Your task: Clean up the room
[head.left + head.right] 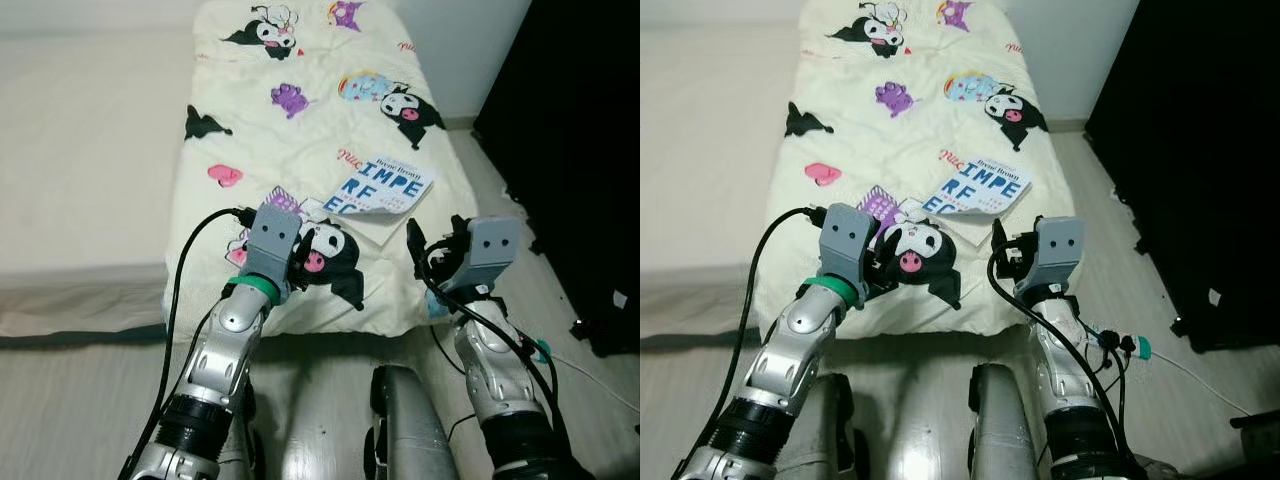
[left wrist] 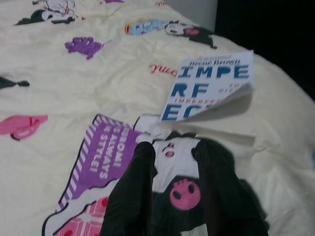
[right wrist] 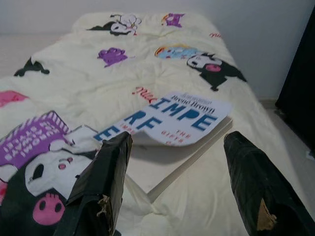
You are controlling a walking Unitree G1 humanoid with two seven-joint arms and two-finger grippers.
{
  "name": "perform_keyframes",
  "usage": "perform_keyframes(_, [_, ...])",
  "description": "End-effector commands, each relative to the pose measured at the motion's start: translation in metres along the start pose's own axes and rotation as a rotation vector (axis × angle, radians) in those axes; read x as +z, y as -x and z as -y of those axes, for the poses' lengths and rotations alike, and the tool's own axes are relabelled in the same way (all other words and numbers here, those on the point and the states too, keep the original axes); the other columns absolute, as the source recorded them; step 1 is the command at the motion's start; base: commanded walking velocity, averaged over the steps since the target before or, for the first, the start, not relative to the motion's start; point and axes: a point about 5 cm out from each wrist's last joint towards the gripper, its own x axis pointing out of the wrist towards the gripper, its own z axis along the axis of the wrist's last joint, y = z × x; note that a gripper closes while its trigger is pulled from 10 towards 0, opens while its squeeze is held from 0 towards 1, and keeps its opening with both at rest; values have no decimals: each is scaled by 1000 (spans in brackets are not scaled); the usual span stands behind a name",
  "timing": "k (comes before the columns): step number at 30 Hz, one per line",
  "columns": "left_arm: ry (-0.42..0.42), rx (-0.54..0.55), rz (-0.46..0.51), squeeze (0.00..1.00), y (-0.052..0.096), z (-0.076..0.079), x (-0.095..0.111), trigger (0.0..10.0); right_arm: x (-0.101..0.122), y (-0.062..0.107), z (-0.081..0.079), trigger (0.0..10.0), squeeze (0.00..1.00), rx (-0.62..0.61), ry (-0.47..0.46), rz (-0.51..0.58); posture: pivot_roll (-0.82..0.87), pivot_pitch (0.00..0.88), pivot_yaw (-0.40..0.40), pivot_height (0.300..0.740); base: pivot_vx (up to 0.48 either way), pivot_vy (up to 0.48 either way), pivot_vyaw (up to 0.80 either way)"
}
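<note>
Near the foot of the bed [image 1: 200,290] lies a book [image 1: 385,195], flat on the cream blanket [image 1: 300,130] printed with cartoon figures, its white cover with big blue letters curling up off the pages beneath. Just beside the book, toward the robot, is a black-and-white cartoon figure [image 1: 912,250] with a pink nose printed on the blanket. The left gripper [image 2: 172,196] hovers low over that figure, its two black fingers [image 2: 133,191] held a little apart and empty. The right gripper [image 3: 179,187] is raised at the bed's corner, near the book's edge, its fingers spread wide with nothing between them. To the robot's right stands a dark piece of furniture [image 1: 590,150] on the pale floor [image 1: 90,400].
</note>
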Motion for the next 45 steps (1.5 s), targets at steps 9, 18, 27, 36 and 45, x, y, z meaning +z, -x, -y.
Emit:
perform_keyframes(9, [-5,-1,-33,0,2,1,-7,10000,-5,2,3,10000,0,-15,-97,-19,-43,62,60,555,0,0,0])
perform_keyframes(18, [-7,-1,-39,0,6,1,-8,10000,-2,-13,15,10000,824,-39,-392,-6,-24,82,63,555,0,0,0])
perform_keyframes(27, [-8,6,-40,0,10,2,-7,10000,-10,-28,8,10000,1000,77,-638,-82,15,112,50,555,0,0,0])
perform_keyframes(36, [-12,17,-49,0,16,0,-6,10000,-15,-42,19,10000,0,46,-821,-125,58,155,52,555,0,0,0])
perform_keyframes(45, [-25,10,-60,0,27,-1,-3,10000,-16,-45,41,10000,0,-67,-881,-125,106,215,73,555,0,0,0])
